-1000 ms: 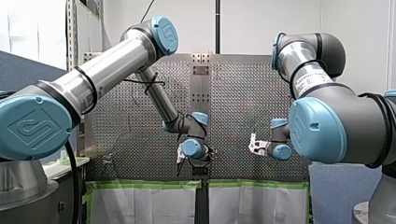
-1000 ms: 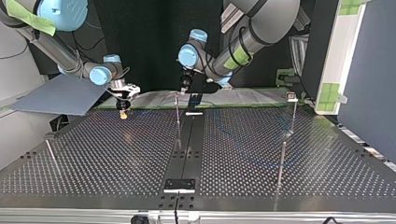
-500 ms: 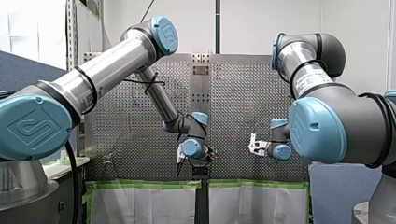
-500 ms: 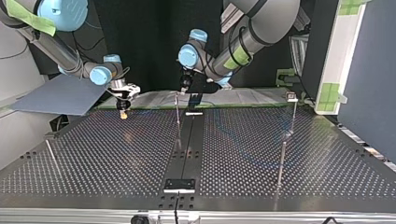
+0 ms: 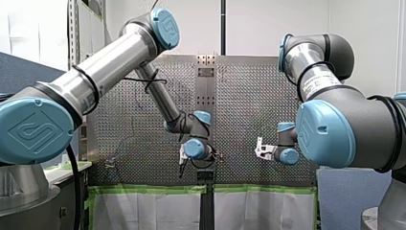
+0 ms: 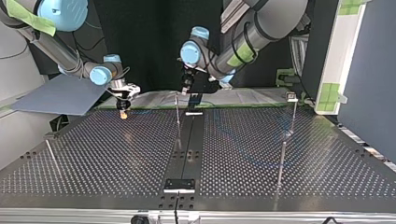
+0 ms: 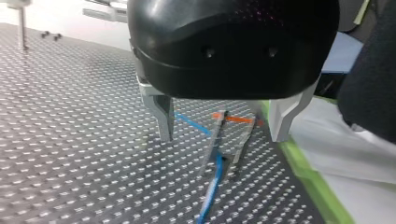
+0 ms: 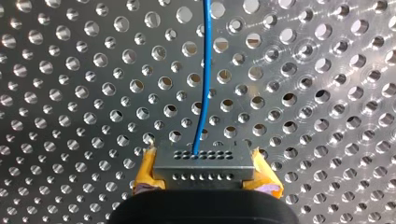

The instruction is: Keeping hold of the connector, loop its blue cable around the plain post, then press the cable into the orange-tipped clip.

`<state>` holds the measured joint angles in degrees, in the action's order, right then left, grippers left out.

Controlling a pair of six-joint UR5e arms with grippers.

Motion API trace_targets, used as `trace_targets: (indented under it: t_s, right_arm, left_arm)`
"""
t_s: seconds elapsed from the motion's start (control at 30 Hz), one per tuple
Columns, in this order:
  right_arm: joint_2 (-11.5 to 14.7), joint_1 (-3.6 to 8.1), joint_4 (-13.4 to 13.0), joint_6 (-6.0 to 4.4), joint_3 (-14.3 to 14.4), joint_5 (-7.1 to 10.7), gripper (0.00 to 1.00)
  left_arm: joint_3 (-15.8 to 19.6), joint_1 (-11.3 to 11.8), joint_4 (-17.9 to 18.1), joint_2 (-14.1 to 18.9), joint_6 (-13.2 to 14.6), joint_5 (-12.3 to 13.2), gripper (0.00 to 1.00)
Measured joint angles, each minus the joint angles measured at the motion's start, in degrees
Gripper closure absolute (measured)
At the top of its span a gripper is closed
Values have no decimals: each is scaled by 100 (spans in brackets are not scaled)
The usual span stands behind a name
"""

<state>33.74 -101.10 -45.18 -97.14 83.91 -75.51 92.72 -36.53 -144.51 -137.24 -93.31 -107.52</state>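
Note:
In the right wrist view my right gripper (image 8: 203,179) is shut on a grey connector (image 8: 203,165), with a yellow pad on each side. The blue cable (image 8: 203,70) runs from the connector straight ahead over the perforated plate. In the left wrist view my left gripper (image 7: 222,135) is open, its metal fingers (image 7: 164,116) set wide apart. The orange-tipped clip (image 7: 233,120) stands between and just beyond them, with the blue cable (image 7: 212,186) running through its base. In the top view my left gripper (image 6: 186,88) hangs just above the clip (image 6: 177,109); my right gripper (image 6: 123,113) is low at the left.
Thin metal posts stick out from the upright perforated board (image 6: 116,158): one at the top view's right (image 6: 283,158), one further back with a small fixture on top (image 6: 293,109), one at the left (image 6: 50,154). A dark rail (image 6: 187,149) runs down the middle. Green tape (image 7: 308,177) edges the plate.
My left arm has lifted its gripper a little, up and slightly left in the front view, with its fingers still open. My right gripper has kept its place and its hold.

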Motion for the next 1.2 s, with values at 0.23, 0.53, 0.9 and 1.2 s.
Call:
trace_targets:
  t_s: [0.23, 0.53, 0.9, 1.2]
  right_arm:
    - [-5, 0, 0, 0, 1, 0, 100]
    - [-11, -13, 3, -12, 1, 0, 100]
    - [-18, -6, 8, -44, 2, 10, 100]
    - [-20, -3, 10, -53, 1, 13, 100]
  left_arm:
    - [365, 49, 304, 364, -107, -253, 0]
    - [855, 88, 413, 854, -175, -356, 0]
    - [1457, 177, 572, 1457, -248, -733, 0]
    - [1957, 181, 948, 1956, -591, -452, 0]
